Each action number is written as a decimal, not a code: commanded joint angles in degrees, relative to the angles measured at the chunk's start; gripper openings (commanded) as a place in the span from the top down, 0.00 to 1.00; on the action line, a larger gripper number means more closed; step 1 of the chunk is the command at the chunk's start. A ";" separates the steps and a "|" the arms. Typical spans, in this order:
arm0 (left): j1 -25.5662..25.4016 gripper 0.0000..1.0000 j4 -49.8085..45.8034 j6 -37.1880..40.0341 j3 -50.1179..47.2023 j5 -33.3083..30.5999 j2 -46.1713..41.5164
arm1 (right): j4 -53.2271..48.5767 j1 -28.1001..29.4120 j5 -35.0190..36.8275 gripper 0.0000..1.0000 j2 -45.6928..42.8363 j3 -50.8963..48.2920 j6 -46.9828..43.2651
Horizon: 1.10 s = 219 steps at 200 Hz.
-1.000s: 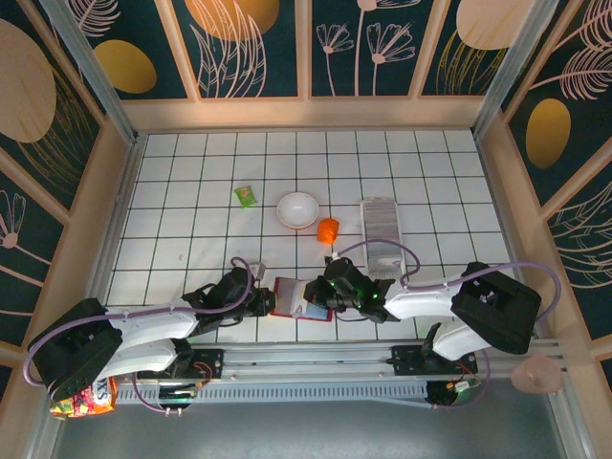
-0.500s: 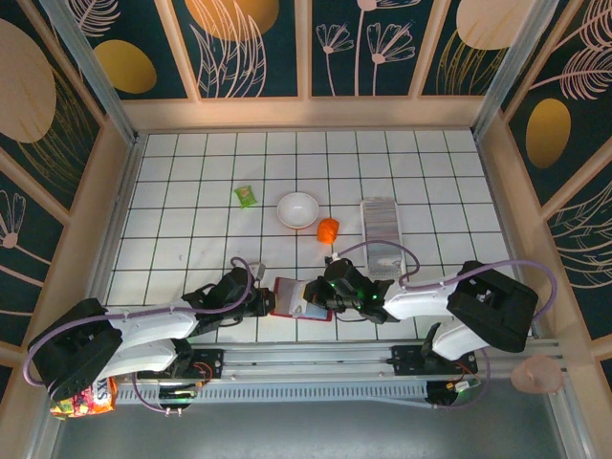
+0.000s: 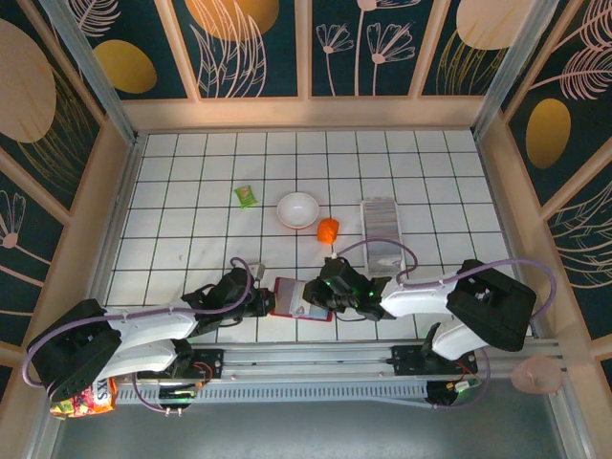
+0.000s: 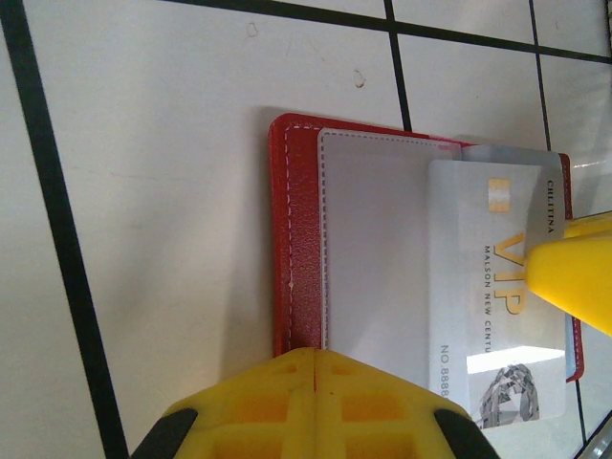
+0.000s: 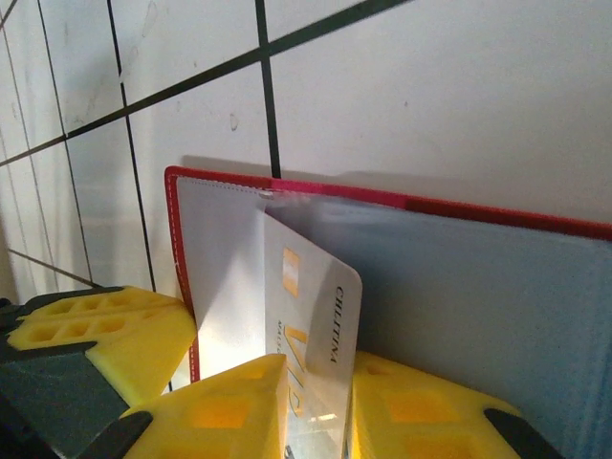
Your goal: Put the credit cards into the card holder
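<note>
Tabletop (image 3: 191, 191); card (image 4: 492, 287) tip in card holder (image 4: 296, 239)

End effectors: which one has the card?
The right end effector: it has the VIP card loosely between its opening jaws at the card holder. The left end effector is shut at the holder's edge.

credit card (image 5: 311, 316) base hidden between right jaws, card holder (image 5: 459, 287) cropped at right

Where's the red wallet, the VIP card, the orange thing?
Dark red folding card holder (image 4: 296, 239): left wrist, stitched border.
Pale grey VIP card (image 4: 478, 316): left wrist, face.
Small orange object (image 3: 328, 229): top external, middle.
</note>
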 commanded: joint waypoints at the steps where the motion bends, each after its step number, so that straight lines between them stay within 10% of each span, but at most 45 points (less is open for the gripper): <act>1: -0.34 1.00 -2.86 -0.60 -1.03 -0.97 -0.08 | -6.98 0.69 3.18 0.78 1.67 3.18 -2.40; 219: -0.34 1.00 -1.37 -0.92 -2.00 -0.33 0.27 | -19.69 6.15 9.79 0.70 7.65 14.38 -5.13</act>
